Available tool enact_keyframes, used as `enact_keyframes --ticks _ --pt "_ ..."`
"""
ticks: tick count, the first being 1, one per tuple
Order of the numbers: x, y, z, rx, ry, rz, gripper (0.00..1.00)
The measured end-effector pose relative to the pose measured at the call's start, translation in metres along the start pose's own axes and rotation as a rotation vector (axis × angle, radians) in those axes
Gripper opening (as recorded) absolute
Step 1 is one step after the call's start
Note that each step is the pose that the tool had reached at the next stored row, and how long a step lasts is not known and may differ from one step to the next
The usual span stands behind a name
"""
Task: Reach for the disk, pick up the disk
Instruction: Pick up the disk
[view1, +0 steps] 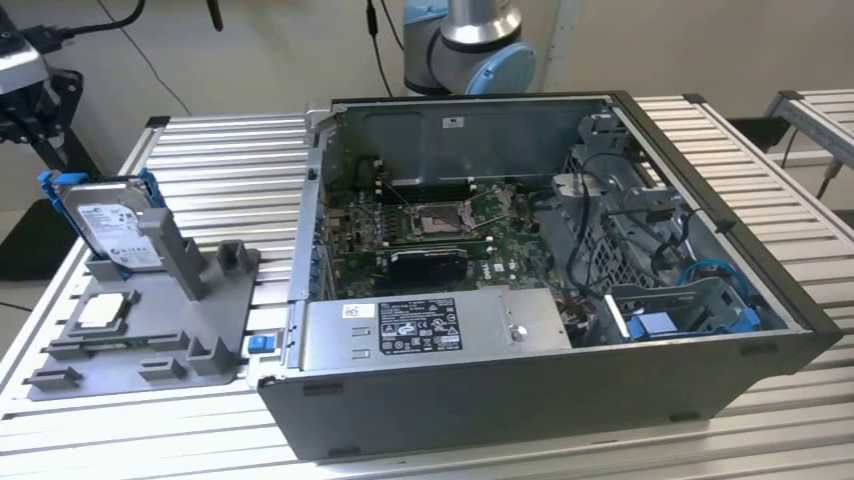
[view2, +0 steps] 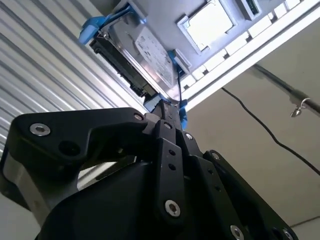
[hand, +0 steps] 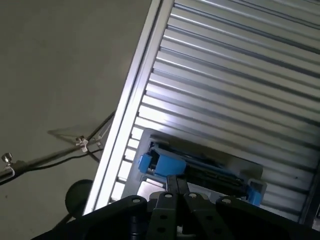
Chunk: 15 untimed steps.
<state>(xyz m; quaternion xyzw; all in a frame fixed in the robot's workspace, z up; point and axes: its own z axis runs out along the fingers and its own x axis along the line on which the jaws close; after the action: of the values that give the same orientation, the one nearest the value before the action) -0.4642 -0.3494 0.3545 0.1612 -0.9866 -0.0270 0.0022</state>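
The disk (view1: 118, 228), a silver-grey drive with a white label in a blue carrier, stands upright on edge in a grey holder (view1: 200, 330) at the exterior view's left. My black gripper (view1: 34, 115) hangs above it and a little further to that view's left, apart from it. In the second wrist view the gripper (view2: 169, 107) points toward the disk (view2: 145, 55) with its fingertips together and nothing between them. The first wrist view has the gripper (hand: 177, 182) just short of the disk's (hand: 200, 167) upper edge.
A small square silver chip (view1: 104, 312) lies flat on the holder in front of the disk. An open computer case (view1: 534, 250) with a motherboard and a blue bracket (view1: 694, 310) stands to the exterior view's right. All rest on a slatted metal table (view1: 227, 170).
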Motion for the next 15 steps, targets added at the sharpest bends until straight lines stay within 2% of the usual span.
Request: enact_keyframes --ticks 15 --pt "0.0 0.0 0.0 -0.0002 0.0151 -0.273 0.0"
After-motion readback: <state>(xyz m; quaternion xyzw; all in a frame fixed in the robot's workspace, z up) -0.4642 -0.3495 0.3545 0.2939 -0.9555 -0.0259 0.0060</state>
